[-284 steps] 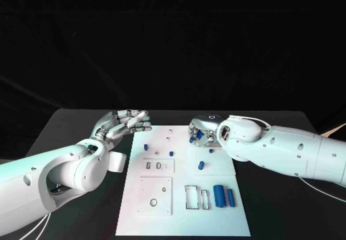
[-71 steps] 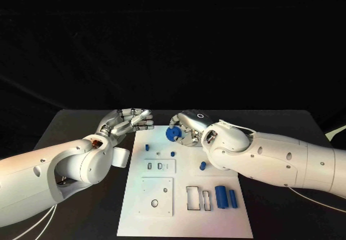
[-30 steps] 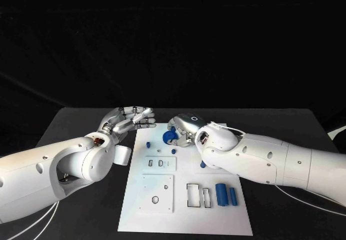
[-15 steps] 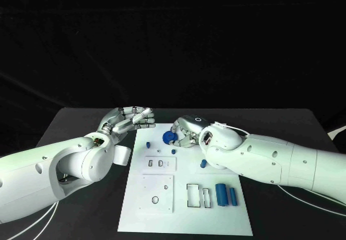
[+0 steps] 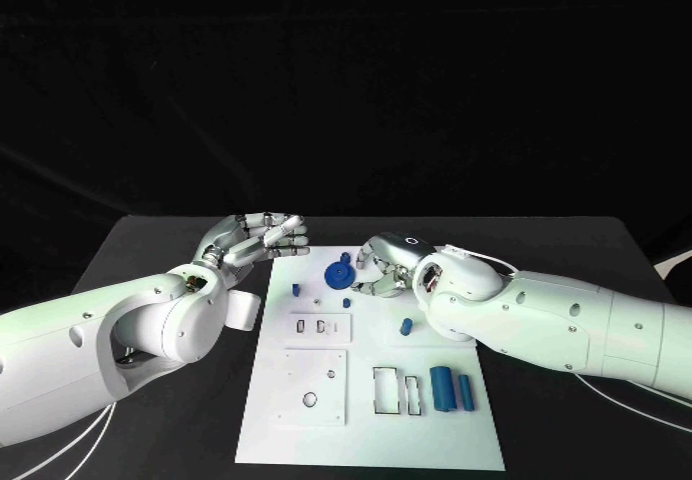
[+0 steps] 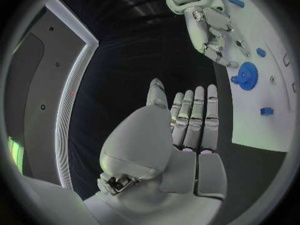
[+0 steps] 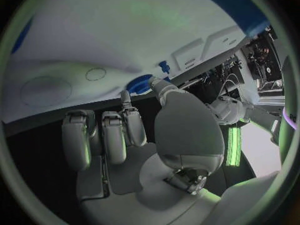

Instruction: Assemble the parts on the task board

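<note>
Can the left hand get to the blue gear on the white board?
Probably yes. The left hand is open beside the task board, and the blue gear lies close by, though the right hand hangs right beside it.

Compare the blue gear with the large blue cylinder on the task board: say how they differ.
The blue gear is a flat toothed disc, while the large blue cylinder is a smooth, long bar. The gear sits at the far end of the task board, right beside the right hand; the cylinder lies at the near end, away from both hands, beside a slimmer blue bar. Both are the same blue and rest on the board.
</note>
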Robot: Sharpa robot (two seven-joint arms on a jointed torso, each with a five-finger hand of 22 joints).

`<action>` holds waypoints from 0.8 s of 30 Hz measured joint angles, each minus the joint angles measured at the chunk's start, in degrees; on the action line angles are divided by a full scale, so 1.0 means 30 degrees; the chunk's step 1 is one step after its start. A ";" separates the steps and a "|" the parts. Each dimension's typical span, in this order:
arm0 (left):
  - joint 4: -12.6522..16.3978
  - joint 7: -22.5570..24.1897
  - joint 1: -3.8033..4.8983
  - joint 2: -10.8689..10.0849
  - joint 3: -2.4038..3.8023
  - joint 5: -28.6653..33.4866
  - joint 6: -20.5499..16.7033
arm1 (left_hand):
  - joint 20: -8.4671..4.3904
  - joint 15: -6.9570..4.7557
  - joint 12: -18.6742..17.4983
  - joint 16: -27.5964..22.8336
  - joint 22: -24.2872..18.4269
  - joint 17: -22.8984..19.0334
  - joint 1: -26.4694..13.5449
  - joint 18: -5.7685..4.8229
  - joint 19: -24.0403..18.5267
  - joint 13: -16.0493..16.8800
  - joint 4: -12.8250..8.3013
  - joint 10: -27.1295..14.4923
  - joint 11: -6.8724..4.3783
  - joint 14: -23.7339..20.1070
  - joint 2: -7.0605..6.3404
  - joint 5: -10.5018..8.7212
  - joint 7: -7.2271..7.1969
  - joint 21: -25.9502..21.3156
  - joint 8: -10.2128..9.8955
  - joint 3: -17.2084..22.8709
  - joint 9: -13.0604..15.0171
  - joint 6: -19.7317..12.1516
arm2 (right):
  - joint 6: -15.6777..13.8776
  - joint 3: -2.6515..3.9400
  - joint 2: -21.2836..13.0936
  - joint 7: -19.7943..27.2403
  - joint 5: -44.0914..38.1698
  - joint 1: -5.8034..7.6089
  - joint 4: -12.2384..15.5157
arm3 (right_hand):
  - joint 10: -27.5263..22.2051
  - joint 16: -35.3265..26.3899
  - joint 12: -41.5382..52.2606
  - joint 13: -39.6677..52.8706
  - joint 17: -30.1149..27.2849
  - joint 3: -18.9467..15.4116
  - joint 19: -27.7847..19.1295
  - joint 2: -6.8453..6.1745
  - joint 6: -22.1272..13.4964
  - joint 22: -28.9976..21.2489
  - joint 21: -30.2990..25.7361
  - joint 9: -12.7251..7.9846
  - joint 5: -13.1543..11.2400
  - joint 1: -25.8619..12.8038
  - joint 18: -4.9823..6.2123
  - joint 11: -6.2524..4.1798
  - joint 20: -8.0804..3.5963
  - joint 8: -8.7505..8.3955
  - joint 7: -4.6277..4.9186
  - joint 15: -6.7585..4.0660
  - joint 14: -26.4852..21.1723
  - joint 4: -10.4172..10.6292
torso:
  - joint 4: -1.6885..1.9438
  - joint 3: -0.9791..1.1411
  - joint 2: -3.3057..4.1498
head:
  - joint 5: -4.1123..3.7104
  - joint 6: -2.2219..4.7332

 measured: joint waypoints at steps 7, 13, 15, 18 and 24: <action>-0.0099 -0.0003 0.0000 -0.0019 -0.0004 0.0000 -0.0001 | 0.0000 0.0000 0.0000 0.0000 0.0000 -0.0001 0.0000 0.0000 0.0000 0.0000 0.0000 0.0000 0.0000 0.0000 0.0000 0.0000 0.0000 0.0000 0.0000 0.0001 -0.0002 0.0000 | -0.0918 -0.0003 -0.2015 0.0302 0.0312 0.0580 0.1668 | 0.0209 0.0000 0.0144 -0.0002 -0.0001 0.0272 0.0000 0.0059 0.0051 -0.0002 0.0127 -0.0042 0.0143 0.0352 0.0001 -0.0043 -0.0001 0.0075 0.0008 -0.0001 0.0000 0.0040 | -0.0055 0.0022 -0.0064 | -0.0029 0.0060; -0.0275 -0.0004 -0.0001 0.0078 -0.0004 0.0000 0.0000 | 0.0000 0.0000 0.0000 -0.0079 0.0001 0.0025 0.0000 -0.0001 0.0000 0.0000 0.0000 -0.0071 0.0070 0.0001 0.0000 0.0001 0.0000 0.0000 0.0000 0.0000 0.0027 0.0001 | -0.1523 0.0047 -0.4223 0.1220 0.2109 0.1271 0.2695 | 0.0132 0.0000 -0.0021 -0.0003 -0.0002 0.0801 0.0000 -0.0248 -0.0013 -0.0004 -0.0191 -0.0243 -0.0381 0.1687 0.0000 0.0034 -0.0001 0.0047 0.0072 -0.0001 0.0000 -0.0382 | -0.0192 0.0066 -0.0205 | -0.0161 0.0139; -0.0344 -0.0004 -0.0001 0.0123 -0.0004 0.0000 0.0007 | 0.0000 0.0000 0.0000 -0.0079 -0.0003 0.0025 0.0000 -0.0001 0.0000 0.0000 0.0000 -0.0070 0.0070 0.0001 -0.0001 0.0001 -0.0001 0.0001 0.0000 0.0000 0.0027 0.0000 | -0.1511 0.0048 -0.4973 0.1703 0.3015 0.1391 0.2930 | -0.0126 0.0000 -0.0252 -0.0004 -0.0003 0.1061 0.0000 -0.0423 -0.0135 -0.0004 -0.0300 -0.0311 -0.0608 0.2197 0.0000 0.0099 -0.0002 -0.0041 0.0194 -0.0001 0.0000 -0.0649 | -0.0251 0.0079 -0.0260 | -0.0220 0.0152; -0.0448 -0.0005 -0.0003 0.0182 -0.0007 0.0000 0.0027 | 0.0000 0.0000 0.0000 -0.0078 -0.0017 0.0025 0.0000 -0.0001 0.0000 0.0000 0.0000 -0.0070 0.0070 0.0000 -0.0001 0.0001 0.0000 0.0001 0.0000 0.0001 0.0027 0.0001 | -0.1347 0.0048 -0.6077 0.2574 0.4515 0.1495 0.3033 | -0.0378 0.0000 -0.0449 -0.0004 -0.0004 0.1242 0.0000 -0.0684 -0.0301 -0.0004 -0.0506 -0.0414 -0.0795 0.2916 0.0000 0.0197 -0.0001 -0.0150 0.0214 -0.0001 0.0001 -0.1202 | -0.0353 0.0126 -0.0350 | -0.0275 0.0168; -0.0653 -0.0005 -0.0004 0.0259 -0.0008 0.0000 0.0101 | 0.0000 0.0000 0.0000 -0.0079 -0.0016 0.0023 0.0001 -0.0001 0.0000 0.0000 0.0000 -0.0070 0.0070 0.0001 -0.0001 0.0001 0.0000 0.0001 0.0000 0.0000 0.0026 0.0001 | -0.0839 0.0007 -0.7218 0.4078 0.6218 0.1335 0.2679 | -0.0481 0.0000 -0.0550 -0.0005 -0.0004 0.1371 0.0000 -0.0782 -0.0492 -0.0006 -0.0540 -0.0491 -0.1050 0.3301 0.0000 0.0095 -0.0001 -0.0150 0.0200 -0.0001 0.0001 -0.1541 | -0.0573 0.0233 -0.0474 | -0.0262 0.0196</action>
